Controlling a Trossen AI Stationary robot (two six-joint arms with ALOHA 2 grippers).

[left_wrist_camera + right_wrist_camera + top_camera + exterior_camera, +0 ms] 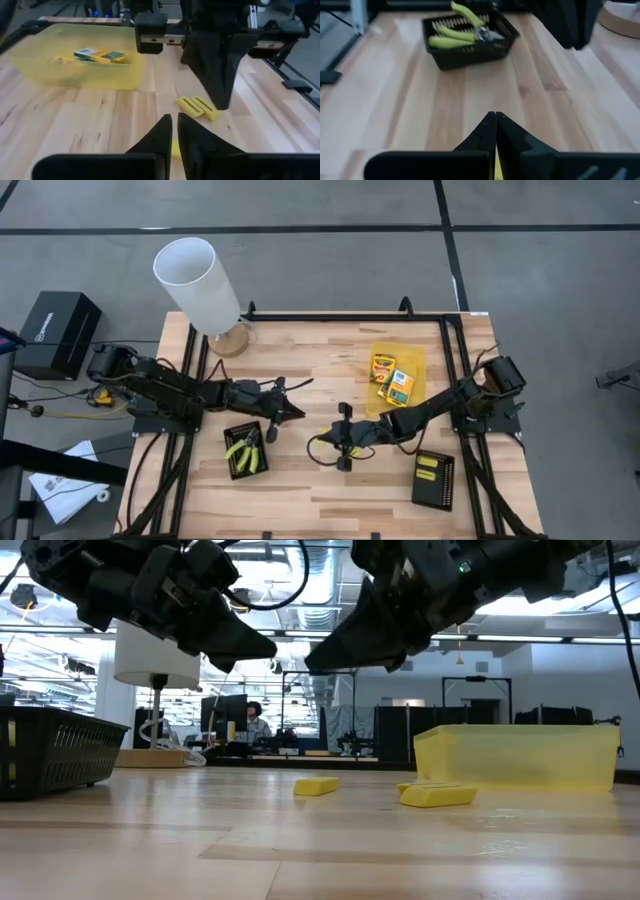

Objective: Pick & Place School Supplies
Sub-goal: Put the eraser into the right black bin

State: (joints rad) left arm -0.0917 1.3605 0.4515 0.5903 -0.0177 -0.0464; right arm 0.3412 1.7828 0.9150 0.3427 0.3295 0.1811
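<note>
My left gripper (296, 412) (175, 125) hangs above the middle of the table with only a slit between its fingers, holding nothing. My right gripper (330, 442) (495, 120) faces it, shut and empty. Both are well above the wood in the low view, the left gripper (268, 648) and the right gripper (312, 664). Short yellow sticks (316, 785) (197, 107) lie flat on the table below them, and another stick (437, 795) lies nearer. The plier-like tool (243, 450) (470, 31) lies in a black mesh tray. Printed boxes (392, 378) (100, 54) lie in the translucent yellow tray (75, 75).
A second black mesh tray (433, 478) near the table's right front holds yellow sticks. A white lamp (198, 285) stands at the far left corner on a round wooden base. The black frame rails (190, 380) run along both sides. Bare wood lies along the near edge.
</note>
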